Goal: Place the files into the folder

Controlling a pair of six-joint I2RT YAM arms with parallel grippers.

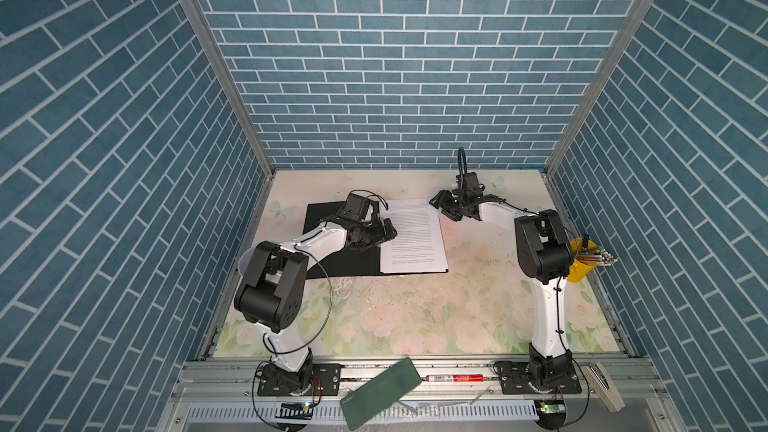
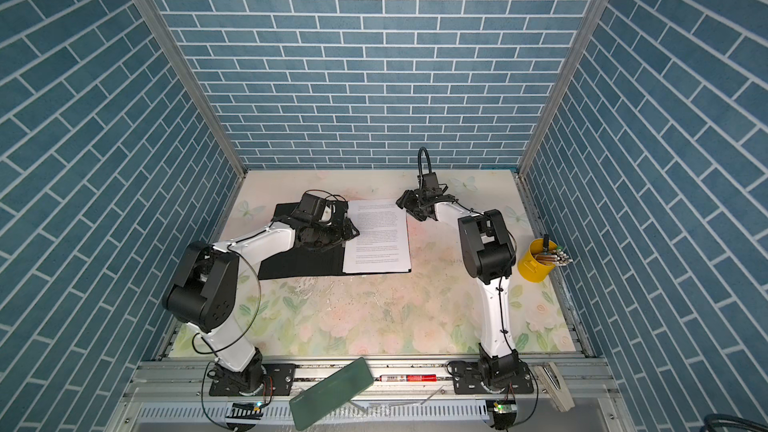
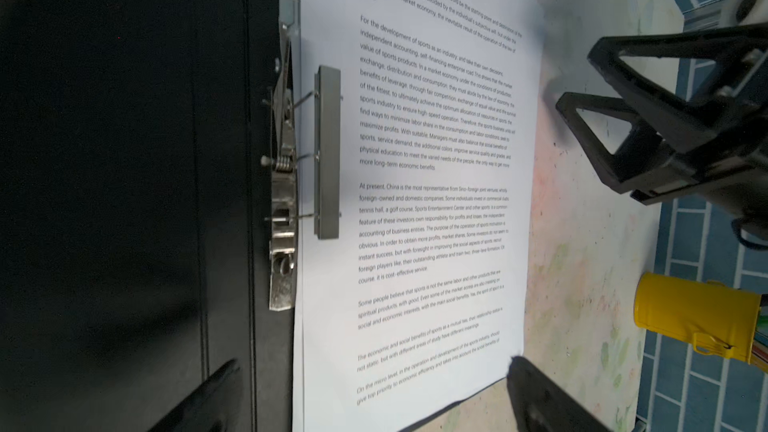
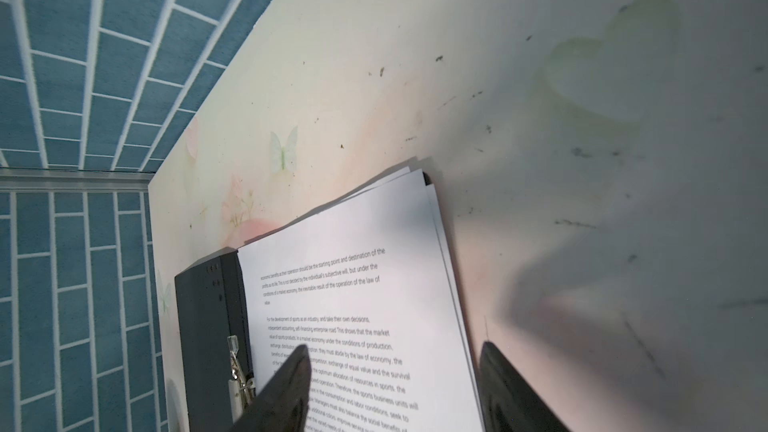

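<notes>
The folder lies open at the back of the table, black inside up. The files are a stack of white printed sheets on its right half, edges slightly fanned at the far corner. The metal spine clip has its bar over the top sheet's margin. My left gripper hovers open above the spine and the sheets. My right gripper is open at the stack's far right corner, one finger over the paper, one past its edge.
A yellow pen cup stands at the right edge behind the right arm. A dark green slab and a red marker lie on the front rail. Blue brick walls enclose three sides.
</notes>
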